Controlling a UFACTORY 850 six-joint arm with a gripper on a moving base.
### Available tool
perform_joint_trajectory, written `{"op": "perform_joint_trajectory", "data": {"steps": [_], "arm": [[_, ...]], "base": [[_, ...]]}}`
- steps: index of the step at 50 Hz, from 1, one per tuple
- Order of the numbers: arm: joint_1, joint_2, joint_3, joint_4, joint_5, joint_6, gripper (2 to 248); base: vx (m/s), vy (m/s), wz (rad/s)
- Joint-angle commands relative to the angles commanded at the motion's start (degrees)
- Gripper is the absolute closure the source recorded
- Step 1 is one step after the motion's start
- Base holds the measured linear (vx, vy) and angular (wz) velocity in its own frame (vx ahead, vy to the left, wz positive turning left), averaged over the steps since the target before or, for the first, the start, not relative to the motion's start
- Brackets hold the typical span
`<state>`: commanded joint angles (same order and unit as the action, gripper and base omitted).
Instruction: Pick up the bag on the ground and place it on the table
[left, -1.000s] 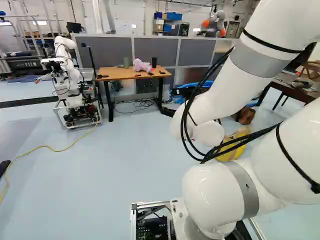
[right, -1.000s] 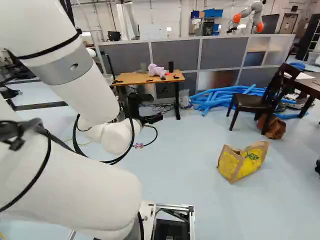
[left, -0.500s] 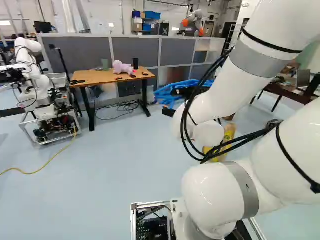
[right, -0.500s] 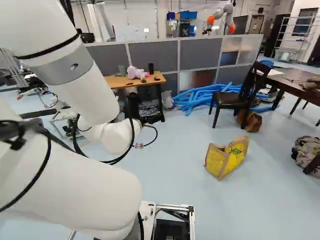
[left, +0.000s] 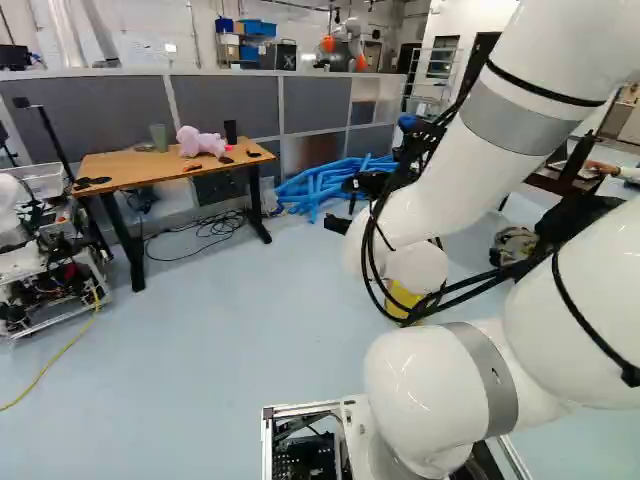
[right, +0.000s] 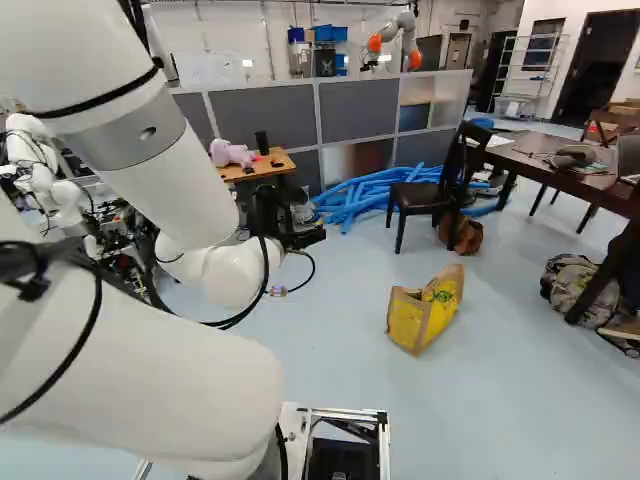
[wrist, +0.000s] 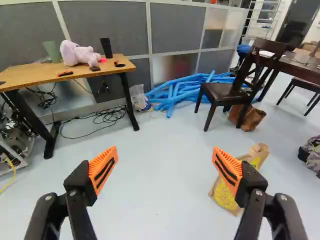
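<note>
Got the claw (left: 340, 204) released, orange pads (wrist: 104, 167) well apart. Next up, the yellow-and-tan bag (right: 420, 320) on the floor (right: 340, 360), partly hidden behind the right finger in the wrist view. Further on, over to the left, the table (wrist: 42, 74) with a pinkish plush toy (wrist: 77, 54) and a dark cup (wrist: 106, 47) on top. Off to the right, a dark chair (wrist: 220, 92), brown bag (wrist: 250, 119) right by its legs, plus a heap of blue tubes (wrist: 175, 92). Way back, grey partitions (wrist: 177, 30).
</note>
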<state>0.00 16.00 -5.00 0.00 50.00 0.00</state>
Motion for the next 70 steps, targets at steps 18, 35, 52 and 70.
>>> {"op": "perform_joint_trajectory", "data": {"steps": [18, 35, 52, 70], "arm": [[0.00, 0.00, 0.00, 0.00, 0.00, 0.00, 3], [0.00, 0.00, 0.00, 0.00, 0.00, 0.00, 3], [0.00, 0.00, 0.00, 0.00, 0.00, 0.00, 3], [0.00, 0.00, 0.00, 0.00, 0.00, 0.00, 3]], "base": [[0.135, -0.082, -0.258], [0.137, -0.068, -0.044], [0.173, -0.072, 0.006], [0.141, -0.086, 0.008]]}}
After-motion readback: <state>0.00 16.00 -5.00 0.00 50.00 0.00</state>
